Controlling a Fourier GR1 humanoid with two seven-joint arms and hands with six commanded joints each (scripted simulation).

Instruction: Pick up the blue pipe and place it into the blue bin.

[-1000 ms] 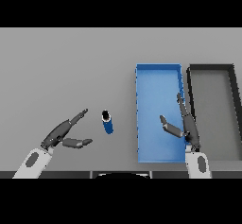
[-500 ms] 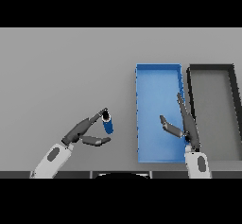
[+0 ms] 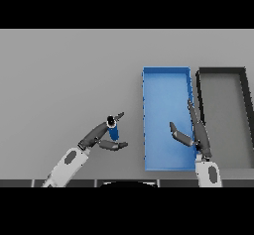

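Left of the blue bin [image 3: 166, 117], the blue pipe [image 3: 113, 129] is bracketed upright on the tabletop [image 3: 64, 80] by the left hand [image 3: 101, 136], fingers wide. Dark bin [image 3: 223, 117] adjoins right; right hand [image 3: 193, 132] open over the blue bin's right edge. Left hand was moved in since earlier.

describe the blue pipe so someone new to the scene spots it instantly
On the grey table, look left of the blue bin, between the fingers and thumb of the left robot hand. The blue pipe is the small upright cylinder there, the only loose object.
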